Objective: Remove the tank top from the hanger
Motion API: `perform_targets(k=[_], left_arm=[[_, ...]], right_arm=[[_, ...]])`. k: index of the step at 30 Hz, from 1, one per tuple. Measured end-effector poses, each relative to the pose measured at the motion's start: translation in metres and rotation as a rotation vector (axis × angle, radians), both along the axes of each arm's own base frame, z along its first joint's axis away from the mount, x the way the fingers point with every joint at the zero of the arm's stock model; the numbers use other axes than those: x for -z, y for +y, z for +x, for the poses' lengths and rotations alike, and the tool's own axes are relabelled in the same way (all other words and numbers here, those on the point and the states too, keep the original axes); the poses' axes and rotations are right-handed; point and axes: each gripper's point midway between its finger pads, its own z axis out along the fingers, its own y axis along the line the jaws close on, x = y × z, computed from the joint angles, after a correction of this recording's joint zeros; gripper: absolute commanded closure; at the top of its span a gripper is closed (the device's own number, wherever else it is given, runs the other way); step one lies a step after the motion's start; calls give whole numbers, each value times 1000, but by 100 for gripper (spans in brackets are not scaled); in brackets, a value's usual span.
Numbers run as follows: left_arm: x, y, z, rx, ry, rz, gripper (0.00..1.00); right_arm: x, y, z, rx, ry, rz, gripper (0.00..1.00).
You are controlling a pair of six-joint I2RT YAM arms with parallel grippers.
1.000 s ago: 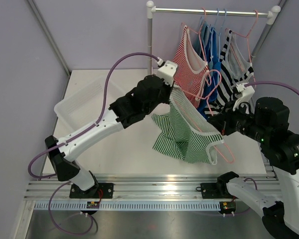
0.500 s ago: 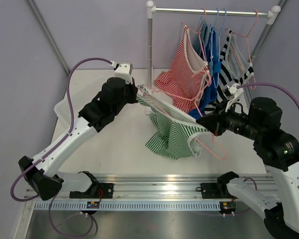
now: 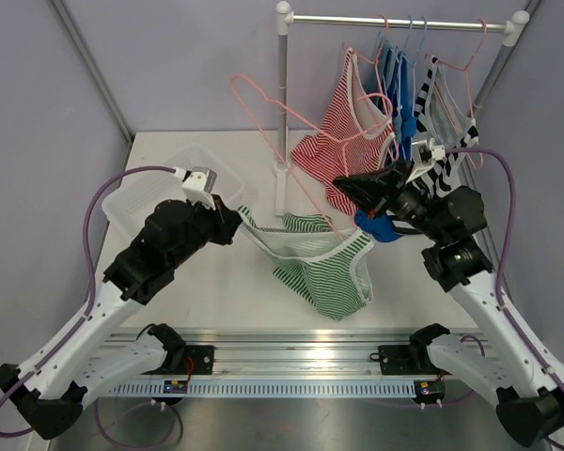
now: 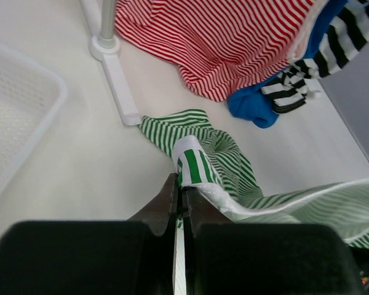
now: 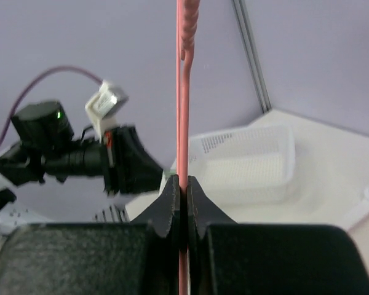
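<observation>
The green tank top (image 3: 324,272) lies slumped mid-worktop (image 3: 216,282), its edge pinched tight in the left fingers (image 4: 175,192). The right fingers (image 5: 177,187), closed on the pink hanger (image 5: 183,92), should probably raise it clear while the left draws gently leftward.

Green-and-white striped fabric tank top (image 3: 324,272) had white trim. Thin pink wire hanger (image 5: 183,92). Others were red-and-white striped top (image 3: 357,132), blue top (image 4: 253,110), black-and-white striped top (image 4: 350,37).

White table (image 3: 216,282) enclosed by plain lilac walls (image 3: 169,56), with slanted metal struts (image 3: 91,70) at the far corners. A clothes rail (image 3: 395,20) on white posts stands far right; a white basket (image 3: 127,205) lies far left; a slotted metal track (image 3: 301,340) lines the near edge
</observation>
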Motion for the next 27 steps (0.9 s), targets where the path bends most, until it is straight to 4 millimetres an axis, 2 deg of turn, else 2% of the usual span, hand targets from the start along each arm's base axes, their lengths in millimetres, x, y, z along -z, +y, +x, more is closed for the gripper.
perform_targets(k=[3,6,8,10,14,15,17,18,19,20,23,27], left_arm=[[10,-3,-18,72,24,-4,100],[29,-15,-33,132,85,41,100],[51,-18,-40,144,141,103,100],[68,-14,-44,129,184,160,100],[89,4,-46,65,234,247,84],[90,6,-47,59,235,255,73],[90,6,-48,59,232,261,58],[90,7,-49,62,232,272,35],[89,8,-51,63,233,284,21],[88,10,-52,64,232,296,2],[76,19,-54,41,228,318,1],[55,40,-60,0,173,332,1]], right_arm=[[-14,10,26,14,-64,135,100],[-15,14,52,61,-61,198,100],[-11,10,65,128,-32,189,100],[-13,1,79,225,3,149,100],[-37,-25,88,398,33,26,100],[-43,-31,87,425,38,-7,100],[-52,-42,84,472,53,-77,100],[-50,-46,87,497,75,-120,100],[-49,-50,89,520,92,-160,100],[-47,-53,92,537,112,-194,100],[-32,-58,107,586,181,-315,100],[11,-61,137,643,292,-483,100]])
